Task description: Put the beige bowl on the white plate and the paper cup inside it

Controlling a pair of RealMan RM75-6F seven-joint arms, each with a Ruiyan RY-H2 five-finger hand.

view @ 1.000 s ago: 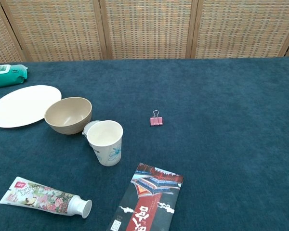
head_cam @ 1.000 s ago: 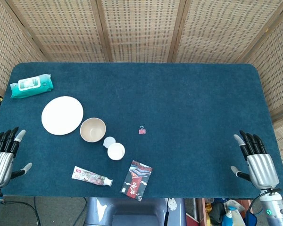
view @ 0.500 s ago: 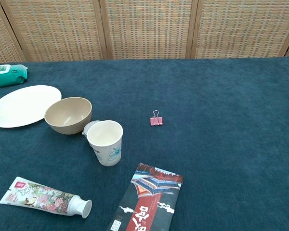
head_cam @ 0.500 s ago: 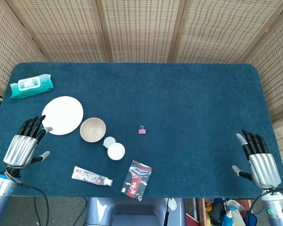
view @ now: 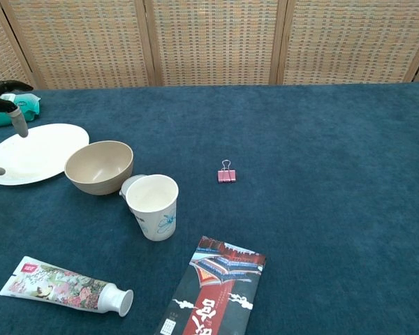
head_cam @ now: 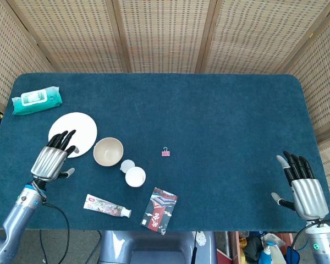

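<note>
The beige bowl (head_cam: 108, 151) (view: 99, 166) stands upright on the blue cloth, just right of the white plate (head_cam: 80, 130) (view: 38, 151). A paper cup (head_cam: 135, 176) (view: 153, 206) stands upright in front of the bowl, with a small white lid (head_cam: 127, 164) (view: 130, 184) between them. My left hand (head_cam: 54, 158) hovers open over the plate's near edge, left of the bowl; only its fingertips (view: 14, 120) show in the chest view. My right hand (head_cam: 302, 187) is open at the table's near right corner, far from everything.
A green wipes pack (head_cam: 37, 100) (view: 7, 110) lies behind the plate. A toothpaste tube (head_cam: 106, 206) (view: 66, 285) and a dark printed packet (head_cam: 159, 209) (view: 211, 287) lie near the front edge. A pink binder clip (head_cam: 165, 152) (view: 226, 172) sits mid-table.
My left hand has moved right and away from the front left edge, up to the plate beside the bowl. The right hand has barely shifted.
</note>
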